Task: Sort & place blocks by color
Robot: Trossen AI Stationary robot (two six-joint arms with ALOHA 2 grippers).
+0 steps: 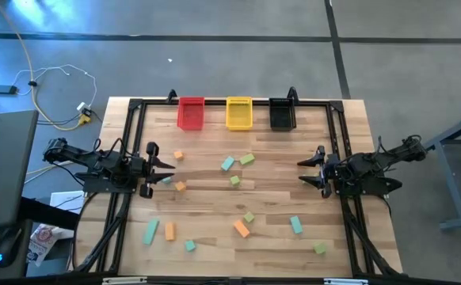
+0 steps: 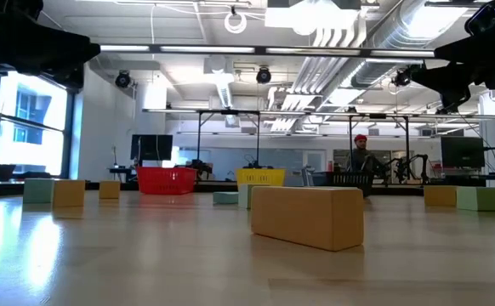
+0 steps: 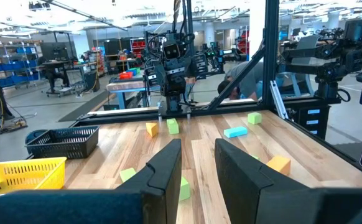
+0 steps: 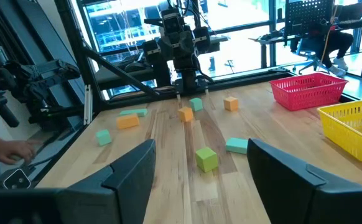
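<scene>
Small orange, teal and light green blocks lie scattered flat on the wooden table (image 1: 215, 202): an orange cube (image 1: 178, 155), a teal block (image 1: 228, 163), a green cube (image 1: 234, 180), an orange bar (image 1: 241, 229) and a teal bar (image 1: 150, 231) among them. My left gripper (image 1: 165, 168) hovers open at the table's left side. Its fingers (image 3: 168, 165) point toward the middle, with a green cube (image 3: 182, 186) ahead of them. My right gripper (image 1: 302, 172) hovers open at the right side, facing a green cube (image 4: 206, 158) and a teal block (image 4: 236, 145). Neither touches a block.
A red bin (image 1: 191, 112), a yellow bin (image 1: 239, 112) and a black bin (image 1: 282, 113) stand in a row at the far edge. A black frame (image 1: 135, 111) borders the table. An orange block (image 2: 307, 217) sits close in the low view. A person's hand (image 4: 13, 149) shows beside the table.
</scene>
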